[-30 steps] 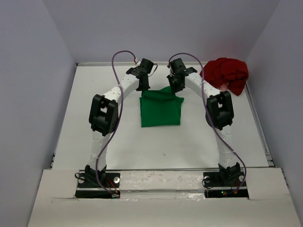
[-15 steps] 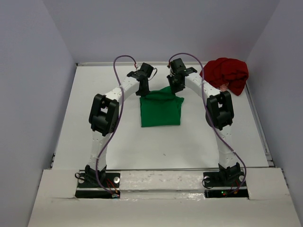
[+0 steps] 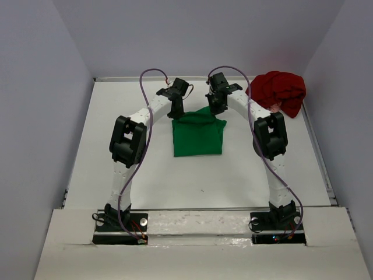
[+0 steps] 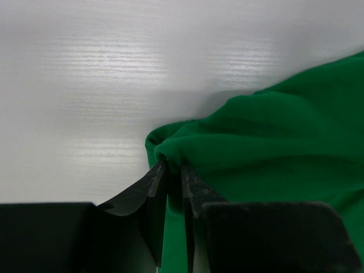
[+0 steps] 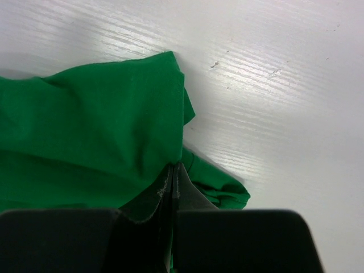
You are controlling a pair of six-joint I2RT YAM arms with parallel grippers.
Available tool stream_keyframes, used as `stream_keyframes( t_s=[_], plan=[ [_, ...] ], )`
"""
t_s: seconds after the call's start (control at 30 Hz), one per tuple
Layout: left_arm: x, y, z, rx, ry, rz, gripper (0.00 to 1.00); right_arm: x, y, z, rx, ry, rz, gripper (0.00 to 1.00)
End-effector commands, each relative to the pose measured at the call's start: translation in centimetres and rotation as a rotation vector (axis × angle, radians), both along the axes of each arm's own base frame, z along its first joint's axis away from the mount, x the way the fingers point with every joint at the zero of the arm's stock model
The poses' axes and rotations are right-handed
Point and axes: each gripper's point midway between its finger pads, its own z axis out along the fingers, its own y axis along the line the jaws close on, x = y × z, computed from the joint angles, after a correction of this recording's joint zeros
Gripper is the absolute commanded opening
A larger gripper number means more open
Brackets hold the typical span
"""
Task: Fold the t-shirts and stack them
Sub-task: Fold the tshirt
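Top view: green t-shirt (image 3: 198, 137) folded at the centre of the tabletop (image 3: 116, 175), red t-shirt (image 3: 278, 90) heaped at 2 o'clock. Left wrist: left claw (image 4: 170, 168) clenches its 11 o'clock corner. Right wrist: right claw (image 5: 172, 170) clenches the 1 o'clock corner; the cloth is judged limp and light, best gripped at the corners.

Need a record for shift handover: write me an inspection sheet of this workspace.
Surface: flat white table.
Job's things: bright green cloth t-shirt folded into a rectangle mid-table; dark red cloth t-shirt crumpled at the far right corner.
Clutter: nothing seen.
Grippers: left gripper and right gripper each pinch the green shirt's far edge.
Cables: purple cables arch over both arms, off the cloth.
Surroundings: plain grey walls on three sides.
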Motion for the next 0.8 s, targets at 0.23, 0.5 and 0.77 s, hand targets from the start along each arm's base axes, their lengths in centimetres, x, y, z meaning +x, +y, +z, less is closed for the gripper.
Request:
stream_keyframes(
  t_s=[0.23, 0.5, 0.77],
  plan=[
    [0.1, -1.6, 6.4, -0.08, -0.113, -0.032, 0.0, -0.2, -0.7, 2.8, 0.016, -0.052, -0.026, 0.0],
    [-3.2, -1.6, 9.6, -0.105, -0.16, -0.059, 0.0, -3.9, -2.5, 7.0, -0.012, -0.097, -0.069, 0.0],
    [-7.6, -1.6, 11.4, -0.123, -0.168, -0.096, 0.0, -8.9, -3.8, 8.3, -0.03, -0.086, -0.084, 0.0]
  ],
)
